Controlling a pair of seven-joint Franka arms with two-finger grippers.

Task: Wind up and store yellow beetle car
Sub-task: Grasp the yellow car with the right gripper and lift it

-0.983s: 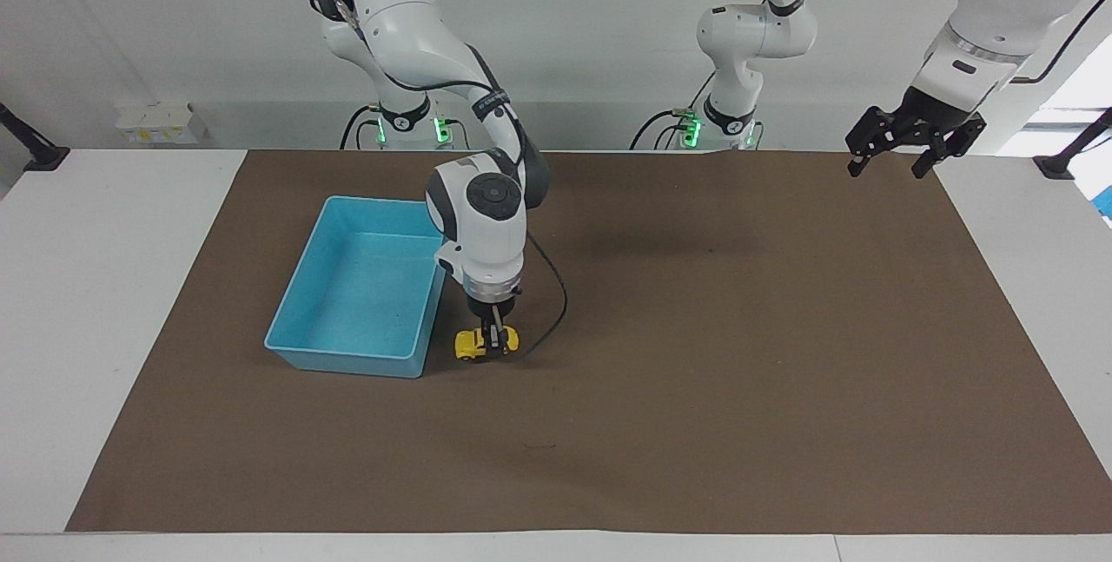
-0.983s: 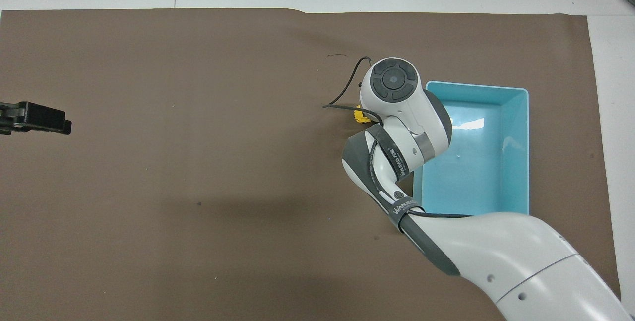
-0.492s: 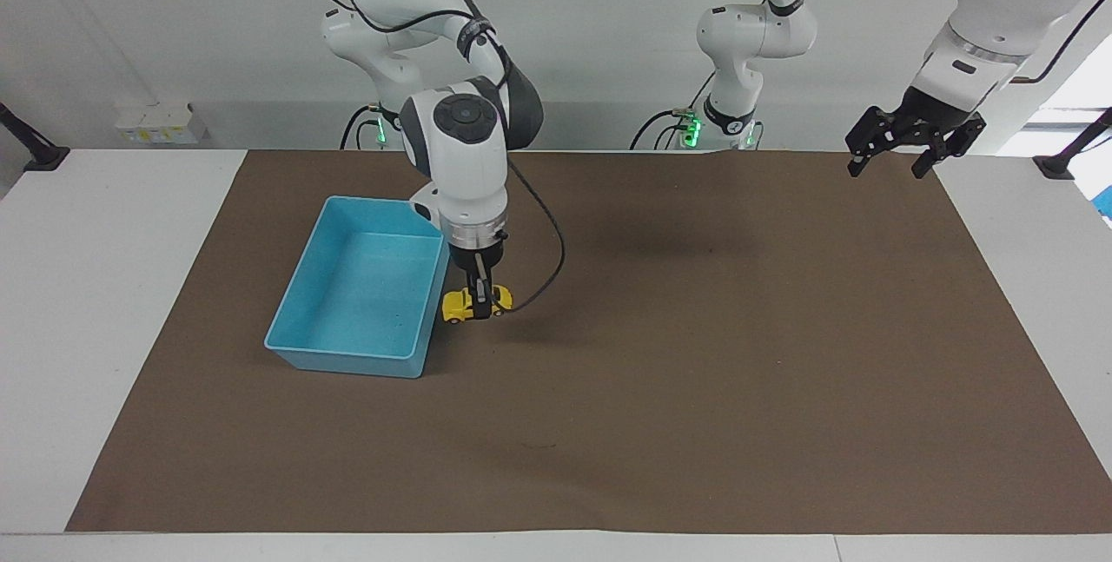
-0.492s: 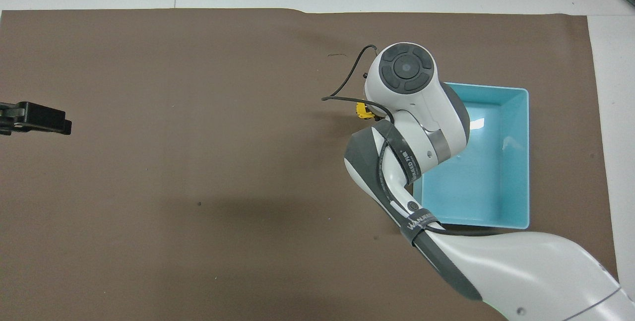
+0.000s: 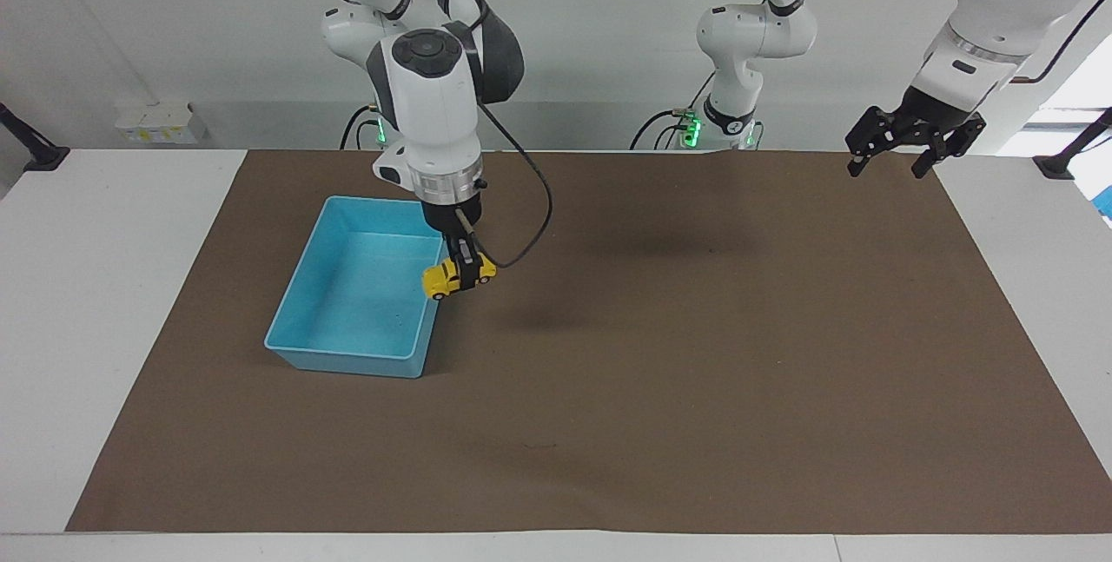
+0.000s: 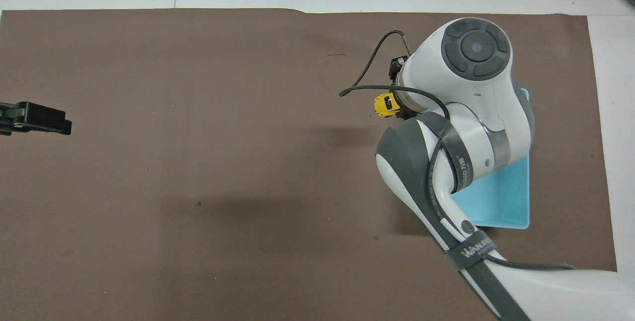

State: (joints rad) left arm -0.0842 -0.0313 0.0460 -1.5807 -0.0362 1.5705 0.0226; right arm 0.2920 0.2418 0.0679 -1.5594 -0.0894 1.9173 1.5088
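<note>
The right gripper (image 5: 464,269), clamped on the tiny yellow beetle-shaped toy car (image 5: 455,275), hangs over the brown mat beside the light blue plastic bin, apparently for storing; the left gripper (image 5: 897,156) waits, fingers apart.

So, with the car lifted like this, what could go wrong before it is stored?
1. The right gripper holds the yellow beetle car tilted and only at its middle; it may slip out.
2. The car hangs beside the light blue bin, not over its inside; released now, it may fall on the brown mat.
3. The black cable loops near the car and may snag.
</note>
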